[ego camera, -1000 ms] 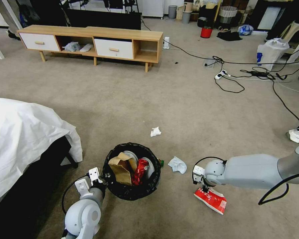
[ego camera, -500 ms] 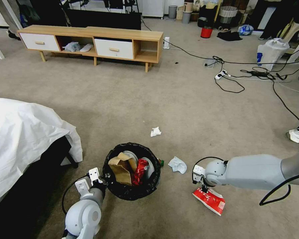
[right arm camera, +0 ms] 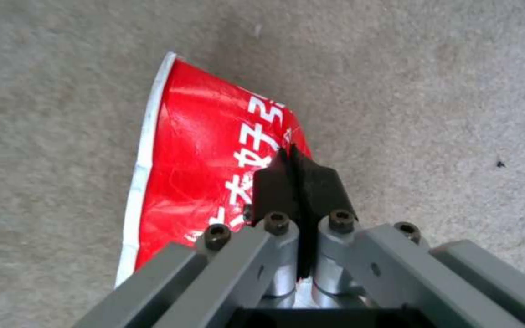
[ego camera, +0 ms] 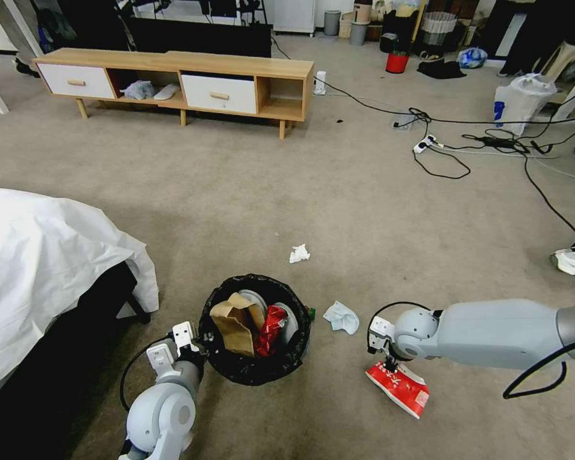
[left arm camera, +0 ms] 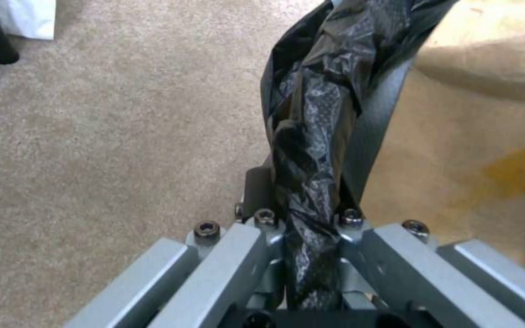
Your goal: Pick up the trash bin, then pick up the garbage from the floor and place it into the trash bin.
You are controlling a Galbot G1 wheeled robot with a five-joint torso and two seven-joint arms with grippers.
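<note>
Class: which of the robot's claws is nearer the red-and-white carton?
Right. The right claw is pinched shut on the carton; the left claw grips the trash bin rim, across from it.

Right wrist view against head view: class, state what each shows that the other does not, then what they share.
Only the right wrist view shows the two black pads pressed together, pinching the carton's edge, and the white characters printed on its red face.

Only the head view shows the trash bin, the left gripper at its rim, two tissues on the floor, the wooden cabinet, the white sheet and the cables.

Both show the right gripper holding the red-and-white carton over the carpet.
</note>
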